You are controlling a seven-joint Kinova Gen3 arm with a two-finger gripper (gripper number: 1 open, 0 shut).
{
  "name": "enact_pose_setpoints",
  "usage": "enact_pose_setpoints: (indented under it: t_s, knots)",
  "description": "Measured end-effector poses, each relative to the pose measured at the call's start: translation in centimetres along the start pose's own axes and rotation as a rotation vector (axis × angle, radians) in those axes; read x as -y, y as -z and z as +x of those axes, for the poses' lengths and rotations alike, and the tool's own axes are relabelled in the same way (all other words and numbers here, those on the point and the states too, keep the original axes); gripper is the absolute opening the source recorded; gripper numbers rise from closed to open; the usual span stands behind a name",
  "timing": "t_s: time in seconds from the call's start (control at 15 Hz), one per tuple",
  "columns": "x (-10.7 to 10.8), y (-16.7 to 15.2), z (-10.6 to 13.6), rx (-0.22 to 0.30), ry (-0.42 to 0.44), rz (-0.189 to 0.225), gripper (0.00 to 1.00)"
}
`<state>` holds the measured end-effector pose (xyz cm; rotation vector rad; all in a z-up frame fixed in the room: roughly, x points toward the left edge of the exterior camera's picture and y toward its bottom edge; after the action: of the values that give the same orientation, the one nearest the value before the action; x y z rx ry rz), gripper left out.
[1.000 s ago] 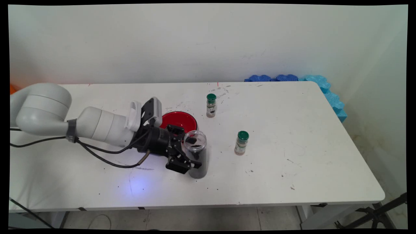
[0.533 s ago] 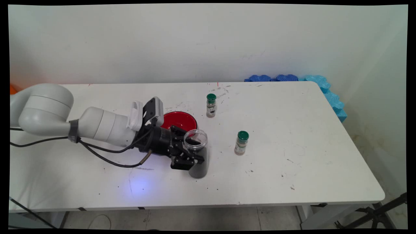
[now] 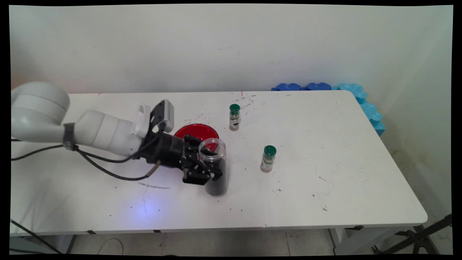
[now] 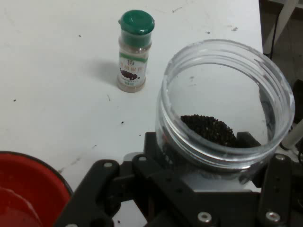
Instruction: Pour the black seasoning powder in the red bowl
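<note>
My gripper (image 3: 211,171) is shut on an open clear plastic jar (image 3: 214,168) partly filled with small black grains. The jar is tilted a little, its mouth leaning toward the red bowl (image 3: 196,133) just behind it. In the hand view the jar (image 4: 222,104) fills the right side with the dark grains (image 4: 210,130) heaped against its lower wall, held between my fingers (image 4: 277,189). The bowl's rim (image 4: 33,189) shows at the lower left there.
Two green-capped spice shakers stand on the white table (image 3: 325,151): one (image 3: 234,117) behind the bowl, another (image 3: 268,159) to the right of the jar, also seen as the shaker (image 4: 135,52) in the hand view. Blue foam pieces (image 3: 325,87) line the far right edge.
The gripper closed onto the jar, then lifted and drew it slightly left and toward the bowl, tilting it. The arm rose a little.
</note>
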<state>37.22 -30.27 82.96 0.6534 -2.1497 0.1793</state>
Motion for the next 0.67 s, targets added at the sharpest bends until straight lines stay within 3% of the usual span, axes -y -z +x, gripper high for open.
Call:
enact_pose_setpoints:
  t_s: [0.67]
  knots:
    - [1.7,6.3,3.7,0.035,0.034,-0.025,0.00]
